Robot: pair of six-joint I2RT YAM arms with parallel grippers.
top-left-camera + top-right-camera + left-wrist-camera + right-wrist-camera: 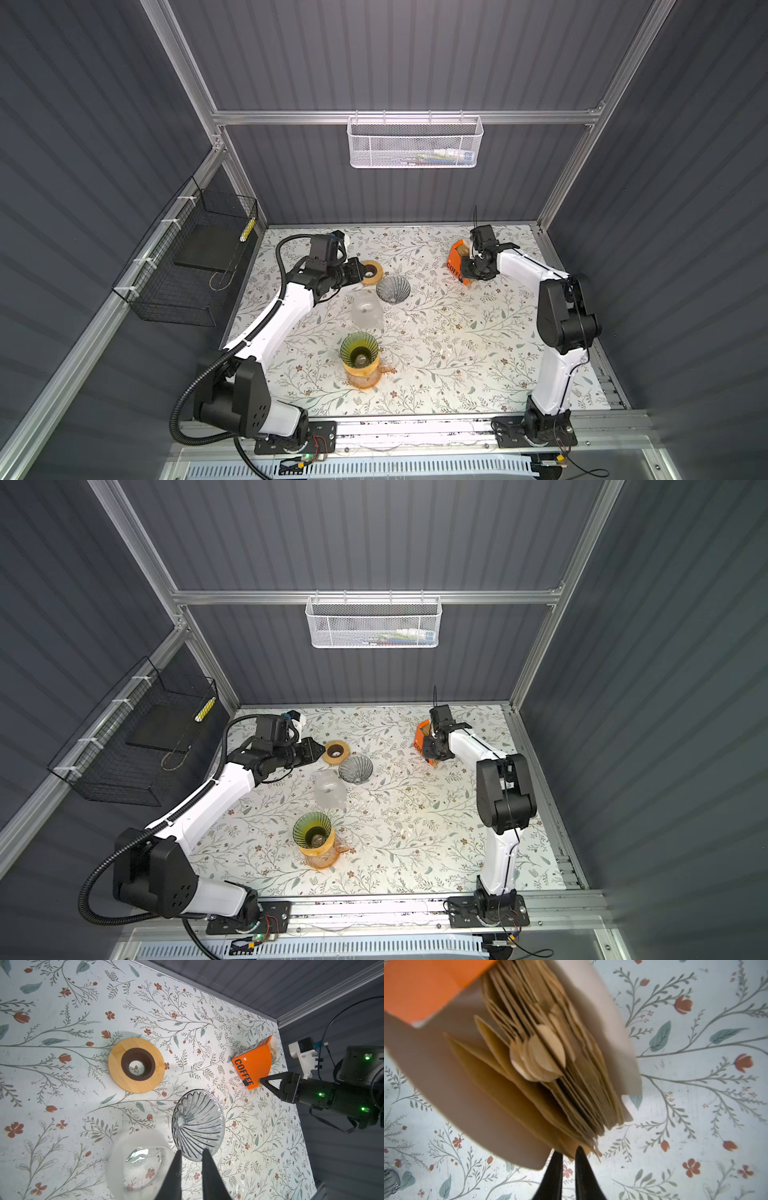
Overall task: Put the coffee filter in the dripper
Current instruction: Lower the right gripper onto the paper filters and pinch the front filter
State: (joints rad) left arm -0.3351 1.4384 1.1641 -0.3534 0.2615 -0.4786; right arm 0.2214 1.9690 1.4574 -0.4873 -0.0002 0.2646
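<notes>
The coffee filters (546, 1053) are stacked in the orange filter box (455, 259), to the right of the grey dripper (392, 289); the right gripper (571, 1152) is set at the stack's edge, jaws nearly together, though whether a sheet is pinched cannot be told through the blur; the left gripper (192, 1152) is held left of the grey dripper, jaws narrowly apart on nothing; the green dripper (359, 351) is seated on an amber carafe (363, 376) well in front of it.

Glossy, ribbed glass dripper (198, 1124) — beside it a matt wooden ring (136, 1065) (dark insert) and frosted carafe (137, 1164); matt orange cardboard box (252, 1066) holds brown paper filters (546, 1053).
</notes>
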